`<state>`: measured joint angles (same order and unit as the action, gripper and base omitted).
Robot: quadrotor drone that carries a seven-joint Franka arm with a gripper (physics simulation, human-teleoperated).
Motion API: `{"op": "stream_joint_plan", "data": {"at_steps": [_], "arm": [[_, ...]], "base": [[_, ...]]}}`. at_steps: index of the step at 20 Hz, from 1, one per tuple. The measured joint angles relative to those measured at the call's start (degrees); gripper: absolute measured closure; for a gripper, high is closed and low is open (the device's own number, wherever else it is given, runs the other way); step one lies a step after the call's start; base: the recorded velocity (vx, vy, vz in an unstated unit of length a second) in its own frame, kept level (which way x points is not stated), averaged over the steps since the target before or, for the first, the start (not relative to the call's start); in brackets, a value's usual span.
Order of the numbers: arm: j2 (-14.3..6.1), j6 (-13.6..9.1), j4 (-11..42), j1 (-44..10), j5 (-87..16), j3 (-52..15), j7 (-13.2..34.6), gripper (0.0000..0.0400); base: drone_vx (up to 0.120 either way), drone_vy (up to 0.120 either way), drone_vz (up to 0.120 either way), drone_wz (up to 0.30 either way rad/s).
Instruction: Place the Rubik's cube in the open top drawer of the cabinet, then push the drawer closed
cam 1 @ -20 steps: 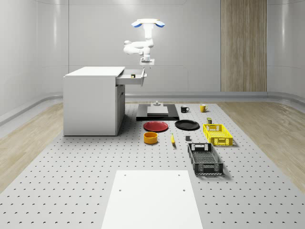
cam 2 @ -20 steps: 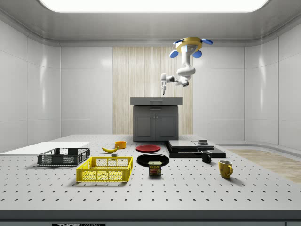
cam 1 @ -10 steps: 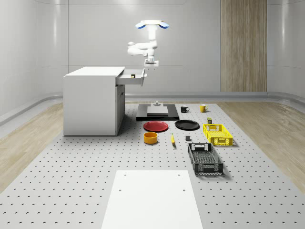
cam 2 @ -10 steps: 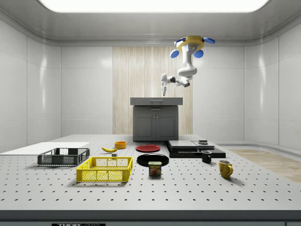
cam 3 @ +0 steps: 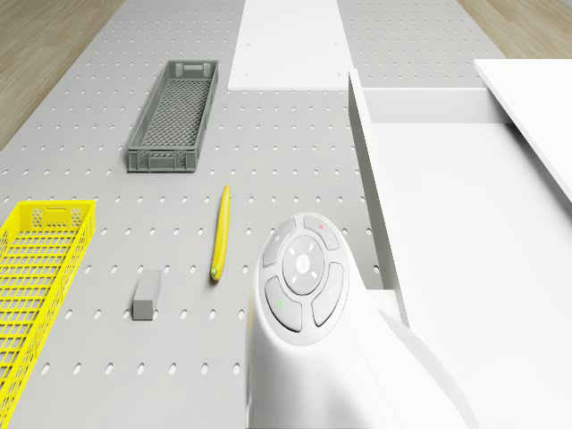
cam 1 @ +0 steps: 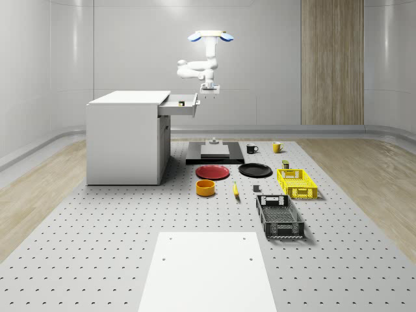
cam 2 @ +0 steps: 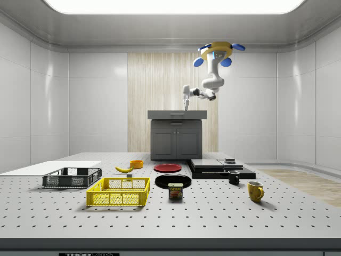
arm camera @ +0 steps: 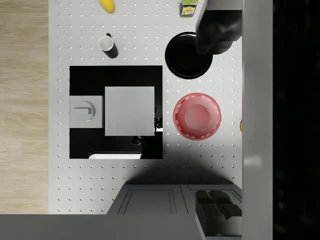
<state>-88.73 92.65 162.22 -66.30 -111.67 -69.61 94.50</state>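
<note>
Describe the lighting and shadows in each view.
Side view: a bright ceiling panel lights the room evenly. Whole-scene view: soft light, faint shadows beside the cabinet. Wrist view: a broad dark shadow on the floor near the red plate. Drone view: flat light, with hardly any shadow under the banana.

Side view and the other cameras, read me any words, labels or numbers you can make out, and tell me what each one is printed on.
"SPAM": on the small can standing on the perforated table in front of the black plate.
White lettering on the dark strip at the table's front edge: too small to read.
Yellow-green label on the same can in the wrist view: too blurred to read.
No other text shows.
</note>
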Motion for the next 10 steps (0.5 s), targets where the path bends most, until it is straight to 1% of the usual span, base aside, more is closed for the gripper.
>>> {"op": "stream_joint_plan", "data": {"at_steps": [1, 2, 3, 4, 5, 6, 7, 8, 9, 10], "arm": [[-3.0, -4.7, 1.1, -3.2, -2.9, -1.3, 3.8, 0.0000], [-5.1, -11.9, 1.3, -9.4, -4.7, -2.2, 10.8, 0.0000], [-6.6, -19.3, 0.2, -15.7, -4.7, -2.5, 18.0, 0.0000], [-7.4, -26.8, -1.6, -21.9, -3.8, -2.1, 24.1, 0.0000], [-7.4, -34.0, -3.9, -28.1, -2.7, -1.0, 29.1, 0.0000], [-7.2, -40.1, -6.4, -34.4, -1.2, 0.3, 33.3, 0.0000], [-7.0, -45.1, -9.0, -40.4, 0.4, 1.7, 36.7, 0.0000], [-6.6, -49.3, -11.5, -45.8, 2.0, 3.0, 39.6, 0.0000], [-6.1, -52.7, -14.0, -50.4, 3.7, 4.3, 42.1, 0.0000], [-5.6, -55.5, -16.3, -54.2, 5.2, 5.4, 44.1, 0.0000]], "base": [[0.000, 0.000, 0.000, 0.000], [0.000, 0.000, 0.000, 0.000], [0.000, 0.000, 0.000, 0.000], [0.000, 0.000, 0.000, 0.000], [0.000, 0.000, 0.000, 0.000], [0.000, 0.000, 0.000, 0.000], [0.000, -0.080, 0.000, 0.000], [0.000, -0.120, 0.000, 0.000], [0.000, -0.120, 0.000, 0.000], [0.000, -0.120, 0.000, 0.000]]}}
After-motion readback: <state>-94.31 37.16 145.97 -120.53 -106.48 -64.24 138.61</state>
